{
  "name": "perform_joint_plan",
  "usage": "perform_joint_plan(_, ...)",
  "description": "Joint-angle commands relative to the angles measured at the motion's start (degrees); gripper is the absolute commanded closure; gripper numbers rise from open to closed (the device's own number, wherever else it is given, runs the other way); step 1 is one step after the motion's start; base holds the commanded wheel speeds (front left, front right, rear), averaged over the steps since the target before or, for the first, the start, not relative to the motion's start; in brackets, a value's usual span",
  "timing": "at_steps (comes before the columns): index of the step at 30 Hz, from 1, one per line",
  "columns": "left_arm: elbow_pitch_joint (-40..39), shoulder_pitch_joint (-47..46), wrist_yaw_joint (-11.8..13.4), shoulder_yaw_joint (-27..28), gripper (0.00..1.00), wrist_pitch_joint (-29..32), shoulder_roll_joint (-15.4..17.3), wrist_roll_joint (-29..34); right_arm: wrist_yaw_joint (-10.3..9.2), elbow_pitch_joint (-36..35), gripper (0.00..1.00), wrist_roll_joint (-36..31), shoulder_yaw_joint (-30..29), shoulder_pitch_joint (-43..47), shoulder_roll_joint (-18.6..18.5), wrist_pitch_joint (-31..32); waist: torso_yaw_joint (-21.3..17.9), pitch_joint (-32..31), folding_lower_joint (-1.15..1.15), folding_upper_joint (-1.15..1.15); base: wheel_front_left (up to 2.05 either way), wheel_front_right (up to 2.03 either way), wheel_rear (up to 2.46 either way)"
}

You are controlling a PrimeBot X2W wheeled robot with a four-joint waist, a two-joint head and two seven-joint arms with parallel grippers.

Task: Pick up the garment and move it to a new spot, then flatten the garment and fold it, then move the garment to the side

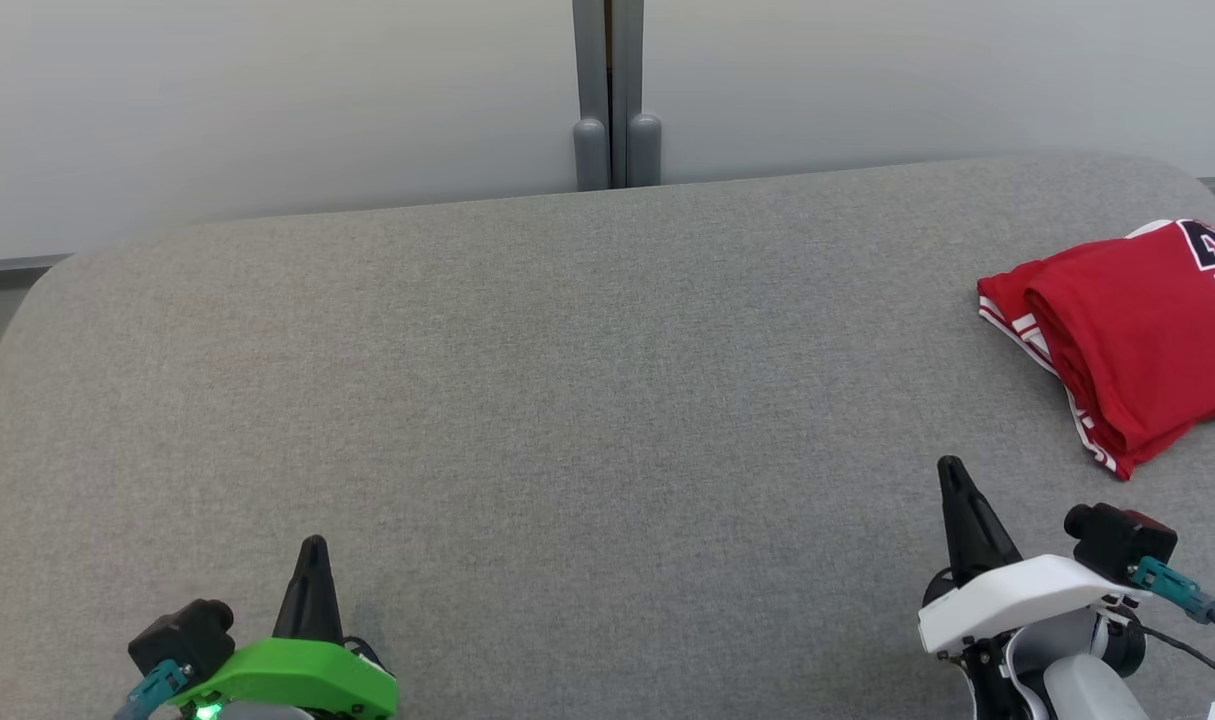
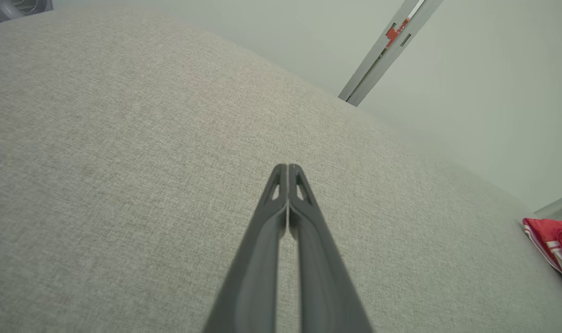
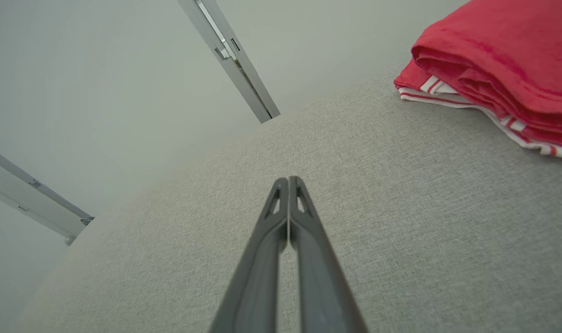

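Note:
The garment is a red jersey with white striped trim and dark numerals, lying folded at the right edge of the grey padded table. It also shows in the right wrist view as the garment at upper right, and in the left wrist view as a red edge of the garment at far right. My left gripper sits at the lower left, shut and empty; its fingertips meet. My right gripper is shut and empty, a short way in front of the garment; its tips touch.
A pale wall runs behind the table with a grey vertical post at its middle. The table's rounded corners fall away at far left and far right. The wide grey surface stretches between the two grippers.

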Motion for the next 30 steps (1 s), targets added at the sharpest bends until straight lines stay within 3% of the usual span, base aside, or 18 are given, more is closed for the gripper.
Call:
perform_joint_plan(1, -1.13, -1.69, -0.51, 0.69, 1.00, 0.44, 0.14, -2.23, -0.01, -1.22, 1.00, 2.50, -0.51, -1.10, -0.17, 0.56, -0.01, -0.01, 0.00, 0.00, 0.00, 0.00, 0.00)
perform_joint_plan(30, -2.43, -3.17, -3.59, 5.08, 1.00, 6.40, 0.20, -23.21, -0.03, -2.74, 1.00, 25.22, -3.58, -1.39, -0.25, 6.58, -0.14, -0.15, 0.00, 0.00, 0.00, 0.00, 0.00)
